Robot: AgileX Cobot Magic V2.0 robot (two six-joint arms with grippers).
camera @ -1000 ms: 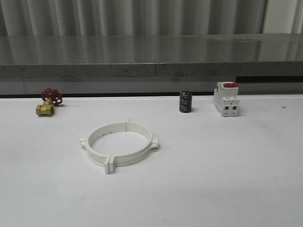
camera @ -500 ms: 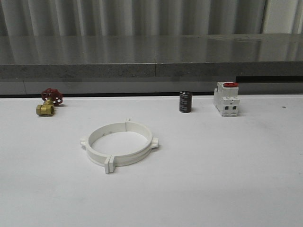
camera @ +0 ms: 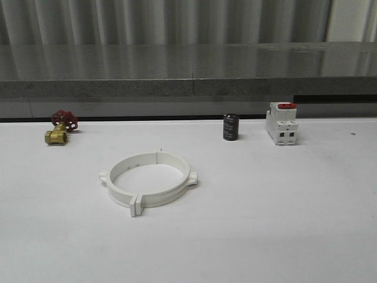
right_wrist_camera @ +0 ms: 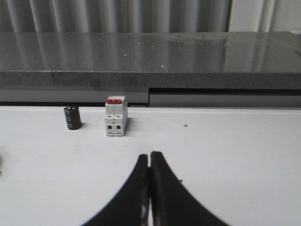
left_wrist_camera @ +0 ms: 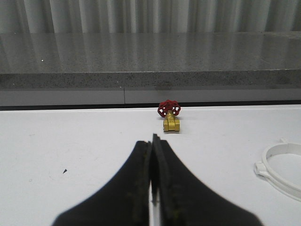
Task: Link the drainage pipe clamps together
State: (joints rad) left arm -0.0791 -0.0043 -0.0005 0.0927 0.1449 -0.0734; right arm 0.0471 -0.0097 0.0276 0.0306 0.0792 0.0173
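The drainage pipe clamps (camera: 147, 181) are lying joined as one ring on the white counter (camera: 283, 206), left of and nearer than the black cylinder (camera: 230, 127). The left tool (left_wrist_camera: 151, 149) and right tool (right_wrist_camera: 149, 162) are both sitting closed, holding nothing.

You're looking over a white table (camera: 283, 224) that runs back to a long grey speckled stone ledge (camera: 177, 87), its polished top catching pale reflections. Behind it stands a wall of grey vertical ribbed panels (camera: 147, 20), with a lighter panel (camera: 347, 17) at the far right.
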